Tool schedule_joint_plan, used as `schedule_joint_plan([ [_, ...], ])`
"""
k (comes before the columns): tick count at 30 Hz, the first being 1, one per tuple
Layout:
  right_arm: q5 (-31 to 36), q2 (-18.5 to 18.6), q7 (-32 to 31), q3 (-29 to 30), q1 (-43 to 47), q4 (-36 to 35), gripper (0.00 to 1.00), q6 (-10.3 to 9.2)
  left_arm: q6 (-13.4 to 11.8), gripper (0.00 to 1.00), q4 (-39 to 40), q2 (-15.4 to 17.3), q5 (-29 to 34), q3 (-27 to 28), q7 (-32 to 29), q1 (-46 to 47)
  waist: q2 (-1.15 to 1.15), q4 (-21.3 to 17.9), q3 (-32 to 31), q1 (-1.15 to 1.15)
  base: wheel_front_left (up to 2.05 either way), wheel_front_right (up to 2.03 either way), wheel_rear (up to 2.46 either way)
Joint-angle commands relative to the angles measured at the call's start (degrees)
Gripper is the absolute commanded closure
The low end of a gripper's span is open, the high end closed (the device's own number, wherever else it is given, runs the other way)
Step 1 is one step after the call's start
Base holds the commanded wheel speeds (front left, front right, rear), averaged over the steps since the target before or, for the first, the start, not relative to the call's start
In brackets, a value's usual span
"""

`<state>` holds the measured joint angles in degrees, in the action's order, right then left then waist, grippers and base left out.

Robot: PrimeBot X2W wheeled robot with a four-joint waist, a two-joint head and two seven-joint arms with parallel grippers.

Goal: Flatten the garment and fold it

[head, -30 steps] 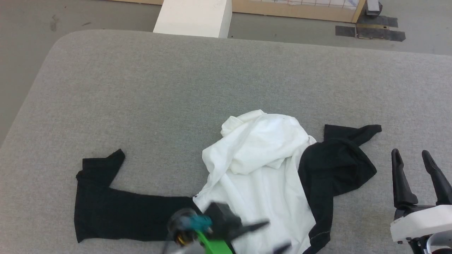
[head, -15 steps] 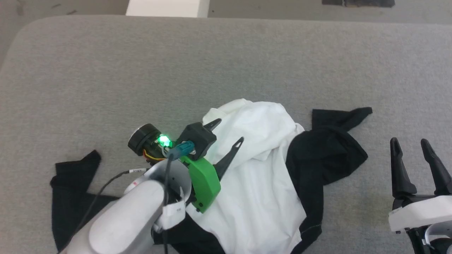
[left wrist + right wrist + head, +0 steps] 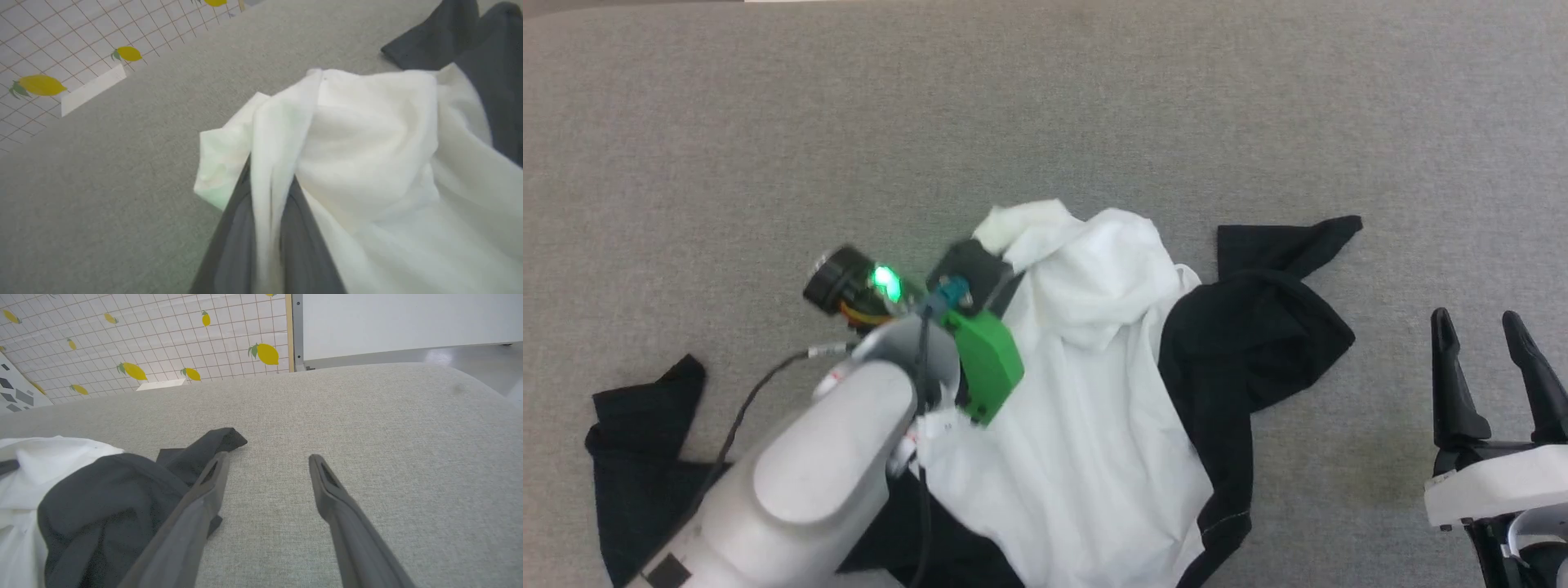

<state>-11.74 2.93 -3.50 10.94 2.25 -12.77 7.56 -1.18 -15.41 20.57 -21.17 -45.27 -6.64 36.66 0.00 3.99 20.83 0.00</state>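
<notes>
Two dark fingers (image 3: 239, 245) of the left gripper (image 3: 269, 179) are pinched tight on a raised fold of white cloth at the far, left-hand corner of the garment (image 3: 1094, 425), so the grab looks made and the step in hand is flattening. Next, as I judge it, that fold wants drawing out and away from the heap, steadily, so that the bunched body opens instead of dragging along whole. Outward from the grip the shirt lies crumpled near the middle of the grey padded surface (image 3: 768, 122): white body ridged and doubled on itself, one black sleeve (image 3: 637, 441) stretched out to the robot's left, the other sleeve (image 3: 1258, 343) rumpled over the right side. No print is visible. Further right, the right gripper (image 3: 1494, 327) stands with fingers spread, holding nothing, near that sleeve
</notes>
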Motion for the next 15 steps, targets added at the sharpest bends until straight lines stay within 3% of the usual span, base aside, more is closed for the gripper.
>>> schedule_joint_plan([
  [1,0.16,-0.05,0.31,-0.06,-1.27,0.05,0.0,-0.08,-0.79,1.0,1.51,-0.56,-1.25,1.82,1.81,2.66,0.0,0.62,-0.29,0.0,0.0,0.0,0.0],
  [8,0.48,-0.05,-0.14,-0.76,-2.07,-0.67,0.0,-0.08,-4.25,1.0,6.33,-0.42,-4.39,11.81,10.06,9.05,0.0,1.06,1.14,0.0,0.0,0.0,0.0],
  [12,0.56,-0.05,-0.22,-1.46,-2.88,-0.65,0.0,-0.08,-6.5,1.0,1.59,0.27,-7.11,16.87,12.93,9.01,0.0,0.05,2.9,0.0,0.0,0.0,0.0],
  [13,0.57,-0.05,-0.03,-1.65,-3.35,-0.38,0.0,-0.08,-7.47,0.97,-3.35,1.29,-8.04,18.4,13.03,7.99,0.0,-0.95,3.95,0.0,0.0,0.0,0.0],
  [14,0.59,-0.05,0.07,-1.67,-3.47,-0.26,0.0,-0.08,-7.65,0.55,-5.09,1.52,-8.49,18.84,13.02,7.58,0.0,-1.25,4.25,0.0,0.0,0.0,0.0],
  [15,0.61,-0.05,0.16,-1.69,-3.54,-0.15,0.0,-0.08,-7.77,0.23,-6.3,1.64,-8.71,19.07,13.16,7.26,0.0,-1.44,4.43,0.0,0.0,0.0,0.0],
])
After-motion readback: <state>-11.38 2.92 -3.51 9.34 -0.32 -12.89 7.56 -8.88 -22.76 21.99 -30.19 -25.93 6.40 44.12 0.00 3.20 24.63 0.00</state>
